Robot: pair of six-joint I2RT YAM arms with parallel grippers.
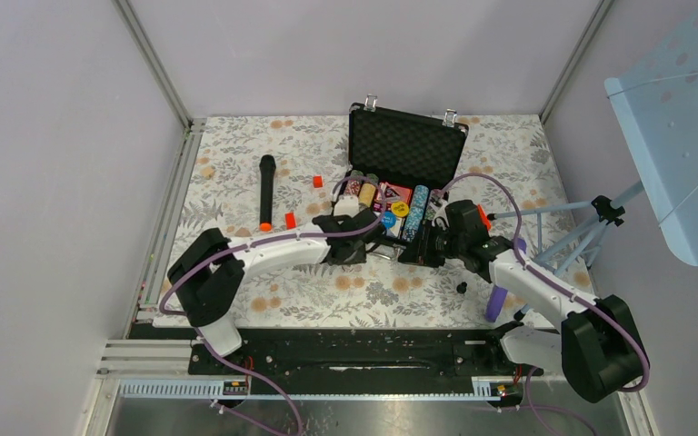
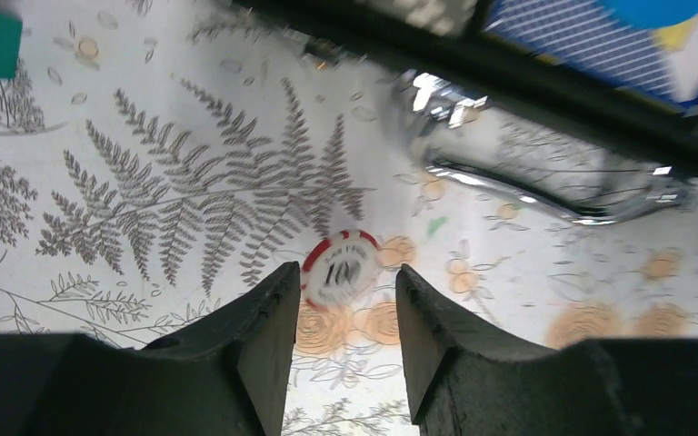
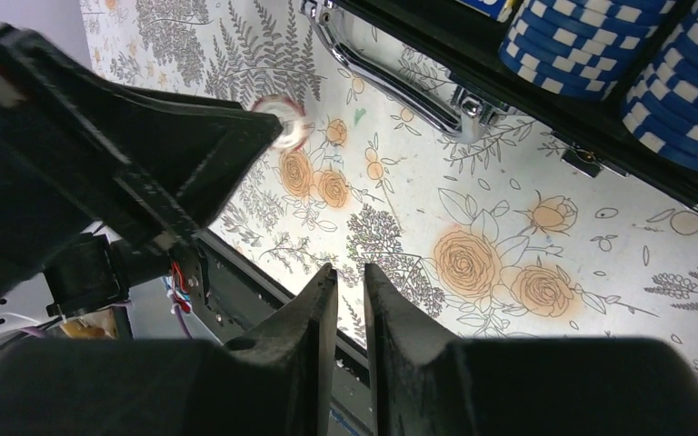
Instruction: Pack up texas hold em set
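Centrally, round red-striped chip is in midair over fern-printed cloth.

Your left arm and right arm wear glossy white link shells between chunky black joint housings, and a purple cable loops along each one from base to wrist. The left end effector and right end effector are matte black, each with two wedge-shaped fingers tapering to blunt tips. You'll see an orange-red patch behind the right wrist.
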